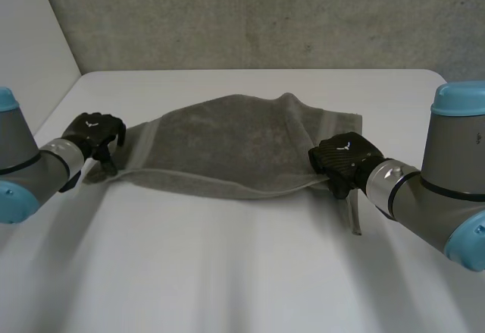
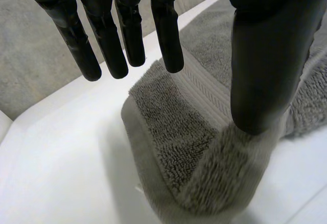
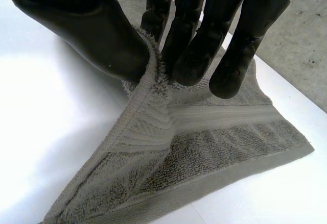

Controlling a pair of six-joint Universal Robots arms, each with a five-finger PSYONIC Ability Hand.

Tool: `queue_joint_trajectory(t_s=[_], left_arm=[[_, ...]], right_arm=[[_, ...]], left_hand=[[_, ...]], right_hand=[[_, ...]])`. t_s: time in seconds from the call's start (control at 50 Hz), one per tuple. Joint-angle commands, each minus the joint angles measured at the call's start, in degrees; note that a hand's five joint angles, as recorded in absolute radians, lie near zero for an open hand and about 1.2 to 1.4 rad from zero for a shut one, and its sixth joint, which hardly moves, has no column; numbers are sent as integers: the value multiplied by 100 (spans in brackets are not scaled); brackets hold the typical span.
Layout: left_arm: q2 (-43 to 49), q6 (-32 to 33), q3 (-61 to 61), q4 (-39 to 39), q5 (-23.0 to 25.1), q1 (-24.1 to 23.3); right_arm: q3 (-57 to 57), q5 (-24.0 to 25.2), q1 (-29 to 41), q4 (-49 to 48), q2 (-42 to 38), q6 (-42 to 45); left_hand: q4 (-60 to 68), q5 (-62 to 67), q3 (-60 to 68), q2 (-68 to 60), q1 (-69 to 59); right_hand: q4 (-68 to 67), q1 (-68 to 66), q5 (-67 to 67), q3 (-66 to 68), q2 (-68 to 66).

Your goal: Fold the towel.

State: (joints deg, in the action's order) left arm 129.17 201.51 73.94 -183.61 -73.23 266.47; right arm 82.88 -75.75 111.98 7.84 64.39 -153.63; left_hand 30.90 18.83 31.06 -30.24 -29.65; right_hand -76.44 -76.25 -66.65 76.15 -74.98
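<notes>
The white surface [image 1: 242,272] runs from a grey wall [image 1: 250,14] towards the camera, and the head view cuts off its near and side edges. The grey towel [image 1: 227,147] lies across the middle of it, stretched sideways between the two arms and rumpled, with a raised hump near its far edge. Its near edge is doubled over, so the layers beneath are hidden.

The right robot hand [image 1: 345,158] is at the towel's right end. In the right wrist view its thumb [image 3: 92,30] and fingers [image 3: 196,50] are closed together on a lifted ridge of cloth by the woven band. The corner below hangs down from the grip in a sloping flap.

The left robot hand [image 1: 94,131] is at the towel's left end. In the left wrist view its fingers [image 2: 120,40] hang straight, clear above the corner and gripping nothing. Its thumb [image 2: 258,66] reaches down to a raised fold and hides the spot beneath its tip, so contact there is hard to make out.
</notes>
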Motion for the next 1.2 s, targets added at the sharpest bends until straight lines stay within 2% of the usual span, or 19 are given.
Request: queue_joint_trajectory(t_s=[0.02,0.22,0.54,1.2], left_arm=[[-612,20,532,-8,80,151],[-1026,55,1288,1,739,301],[-789,161,1685,-333,722,283],[-121,152,1210,-491,661,178]], right_arm=[[9,-10,-1,7,3,0],[36,-19,-1,-2,-5,0],[53,-19,-1,-11,-49,9],[53,-37,-1,-28,-172,18]], left_hand=[[-269,-62,-285,202,144],[-269,-62,-285,202,144],[-286,-78,-302,219,161],[252,460,236,-319,-378]], right_hand=[[-356,-375,-335,385,-502],[-356,-375,-335,385,-502],[-356,-375,-335,385,-502],[-356,-375,-335,385,-502]])
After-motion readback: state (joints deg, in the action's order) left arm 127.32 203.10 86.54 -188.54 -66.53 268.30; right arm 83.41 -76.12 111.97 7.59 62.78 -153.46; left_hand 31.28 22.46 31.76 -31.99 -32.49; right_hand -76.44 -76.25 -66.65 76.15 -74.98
